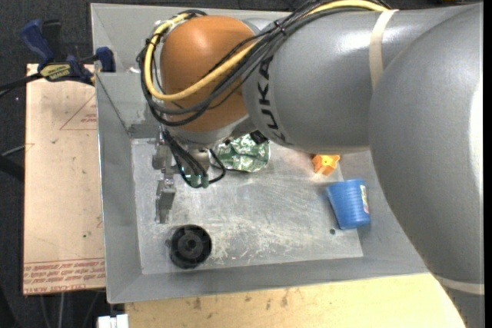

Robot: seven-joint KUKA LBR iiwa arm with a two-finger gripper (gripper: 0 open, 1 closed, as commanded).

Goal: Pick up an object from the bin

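Tool (164, 203) near black round cap (189, 246), cap lying flat

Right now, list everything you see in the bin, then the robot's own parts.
black round disc: 1, black, lower left of the bin floor, just below the hand
crumpled wrapper-like thing: 1, green and white, upper middle of the floor, partly under the arm
small lump: 1, orange, right of centre
ribbed cylinder: 1, blue, right side of the floor, lying down
bin: 1, grey metal, holds all of the above
arm: 1, grey, reaches in from the right
wrist cover: 1, orange, over the bin's upper left
cables: several, yellow and black, along the arm and round the cover
hand: 1, grey, hanging over the left of the floor
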